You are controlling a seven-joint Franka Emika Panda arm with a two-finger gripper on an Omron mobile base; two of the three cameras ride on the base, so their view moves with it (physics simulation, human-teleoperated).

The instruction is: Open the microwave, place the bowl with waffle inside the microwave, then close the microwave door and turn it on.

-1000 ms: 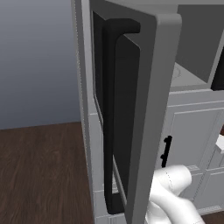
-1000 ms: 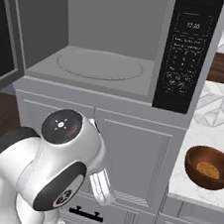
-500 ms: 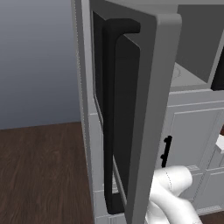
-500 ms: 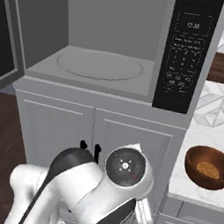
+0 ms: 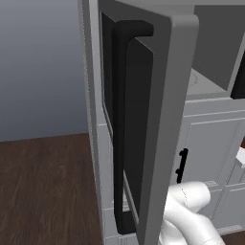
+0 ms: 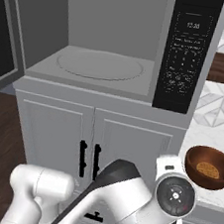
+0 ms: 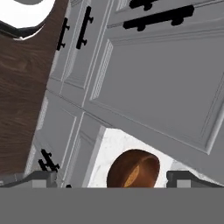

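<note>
Compared with half a second earlier, the arm's wrist joint has swung further right in the right base view, toward the bowl (image 6: 209,168); the microwave (image 6: 108,41) and its swung-open microwave door (image 5: 158,119) are unchanged. Landmark: the microwave, a grey box set above grey panelled cabinets (image 6: 95,142) with short black handles, over a dark wood-grain floor (image 5: 48,186). Its light grey cavity stands open, with a round turntable (image 6: 100,65) on its floor; a dark control panel (image 6: 189,54) runs down its right side. The door, grey-framed with dark glass, carries a long black vertical bar handle (image 5: 119,129). Right of and below the microwave, a pale marbled counter (image 6: 201,135) bears the bowl: round, brown, curved sides, a golden waffle (image 6: 208,170) inside. In the hand view, the gripper (image 7: 113,179) has its jaws spread wide and holds nothing; the bowl sits between its fingertips (image 7: 41,178), untouched.
</note>
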